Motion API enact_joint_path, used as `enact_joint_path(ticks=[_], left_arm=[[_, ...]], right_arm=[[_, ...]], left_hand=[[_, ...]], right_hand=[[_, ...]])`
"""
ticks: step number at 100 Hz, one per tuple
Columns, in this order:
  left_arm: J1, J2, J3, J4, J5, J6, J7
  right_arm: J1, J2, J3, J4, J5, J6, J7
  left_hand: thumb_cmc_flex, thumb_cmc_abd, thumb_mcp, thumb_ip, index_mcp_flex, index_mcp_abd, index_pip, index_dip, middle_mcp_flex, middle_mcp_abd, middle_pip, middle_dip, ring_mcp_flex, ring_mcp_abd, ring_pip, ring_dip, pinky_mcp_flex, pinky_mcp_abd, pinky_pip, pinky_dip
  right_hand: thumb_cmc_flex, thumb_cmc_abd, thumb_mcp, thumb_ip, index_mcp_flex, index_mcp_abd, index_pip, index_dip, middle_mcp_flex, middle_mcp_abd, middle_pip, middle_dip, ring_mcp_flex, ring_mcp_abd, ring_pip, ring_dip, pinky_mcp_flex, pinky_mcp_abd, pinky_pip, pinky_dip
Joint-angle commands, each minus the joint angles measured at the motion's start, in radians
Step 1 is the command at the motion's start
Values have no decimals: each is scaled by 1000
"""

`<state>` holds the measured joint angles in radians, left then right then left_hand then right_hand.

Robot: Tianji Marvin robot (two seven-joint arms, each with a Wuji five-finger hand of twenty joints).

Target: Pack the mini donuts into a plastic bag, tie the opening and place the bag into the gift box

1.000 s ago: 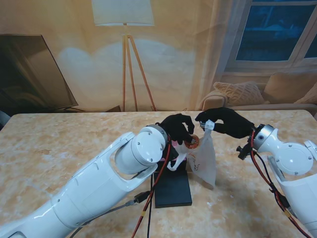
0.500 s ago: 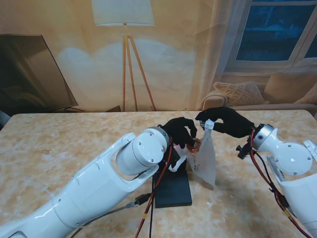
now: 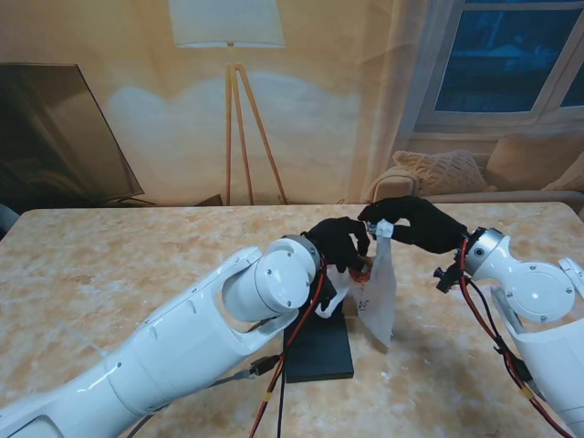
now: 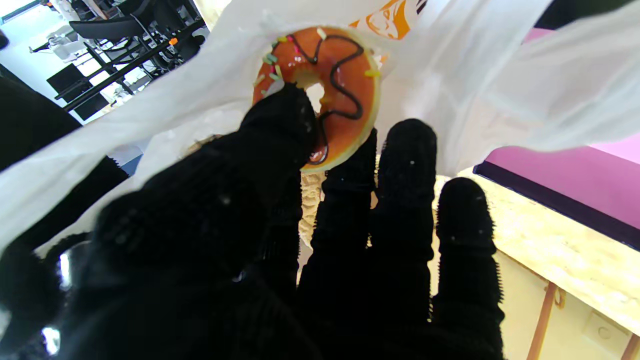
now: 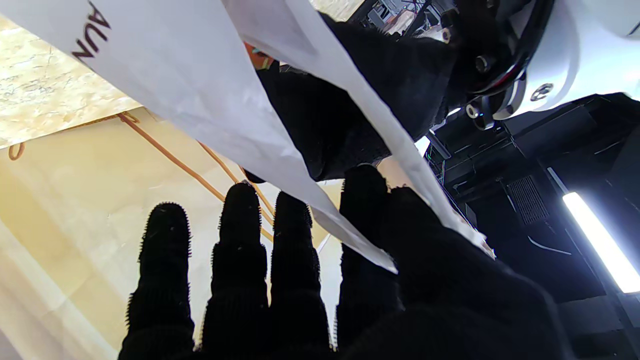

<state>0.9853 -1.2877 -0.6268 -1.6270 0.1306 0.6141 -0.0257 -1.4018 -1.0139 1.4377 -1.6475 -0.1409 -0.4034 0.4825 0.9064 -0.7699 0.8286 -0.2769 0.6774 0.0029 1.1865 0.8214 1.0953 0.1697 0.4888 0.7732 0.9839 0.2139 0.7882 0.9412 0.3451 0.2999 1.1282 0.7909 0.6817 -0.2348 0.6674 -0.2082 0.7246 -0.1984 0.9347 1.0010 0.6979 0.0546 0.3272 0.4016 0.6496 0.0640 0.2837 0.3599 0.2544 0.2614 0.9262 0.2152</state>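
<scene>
A white plastic bag (image 3: 376, 297) hangs above the table, held up at its top edge by my right hand (image 3: 408, 222), which is shut on it. My left hand (image 3: 339, 242) pinches an orange mini donut (image 3: 362, 268) with dark icing lines and sprinkles, right at the bag's mouth. In the left wrist view the donut (image 4: 320, 90) sits between thumb and fingers, partly inside the bag's (image 4: 465, 75) opening. In the right wrist view the bag's edge (image 5: 280, 135) is pinched between thumb and index finger. The dark gift box (image 3: 318, 347) lies on the table under the bag.
The marble-patterned table (image 3: 109, 274) stretches wide to the left and right of the box. Red and black cables (image 3: 283, 365) hang from the left arm over the box. A floor lamp, a sofa and a dark screen stand beyond the table's far edge.
My left hand has carried the donut to the right and slightly down, into the bag's mouth. My right hand has kept the bag held up almost in place.
</scene>
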Motion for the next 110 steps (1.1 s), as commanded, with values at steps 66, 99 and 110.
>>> enact_joint_path(ticks=[66, 99, 110], left_arm=[[32, 22, -10, -12, 80, -118, -10], [26, 44, -2, -9, 115, -155, -50], [28, 53, -7, -18, 129, -161, -61]], right_arm=[[-5, -16, 2, -33, -10, 45, -20], [-10, -14, 9, -36, -7, 49, -9], [-11, -14, 11, -35, -2, 53, -6]], left_hand=[[13, 25, -20, 30, -24, -60, 66, -43, 8, -61, 34, -25, -35, -31, -57, -47, -14, -29, 8, -18], [18, 32, -34, 25, -25, -52, 57, -57, 11, -51, 33, -25, -31, -27, -45, -56, -17, -21, 10, -19], [18, 29, -35, 26, -23, -50, 58, -59, 12, -53, 37, -21, -31, -26, -37, -55, -17, -19, 13, -18]], right_hand=[[162, 40, 123, 90, 17, -297, 61, 22, -29, 12, 10, -2, -18, 1, 16, 8, -19, 6, 22, 20], [158, 37, 132, 98, 28, -298, 73, 26, -18, 3, 13, -4, -14, -2, 17, 6, -14, 1, 18, 18], [154, 36, 137, 99, 31, -300, 74, 28, -19, 4, 11, -5, -15, -2, 15, 5, -14, 0, 17, 18]])
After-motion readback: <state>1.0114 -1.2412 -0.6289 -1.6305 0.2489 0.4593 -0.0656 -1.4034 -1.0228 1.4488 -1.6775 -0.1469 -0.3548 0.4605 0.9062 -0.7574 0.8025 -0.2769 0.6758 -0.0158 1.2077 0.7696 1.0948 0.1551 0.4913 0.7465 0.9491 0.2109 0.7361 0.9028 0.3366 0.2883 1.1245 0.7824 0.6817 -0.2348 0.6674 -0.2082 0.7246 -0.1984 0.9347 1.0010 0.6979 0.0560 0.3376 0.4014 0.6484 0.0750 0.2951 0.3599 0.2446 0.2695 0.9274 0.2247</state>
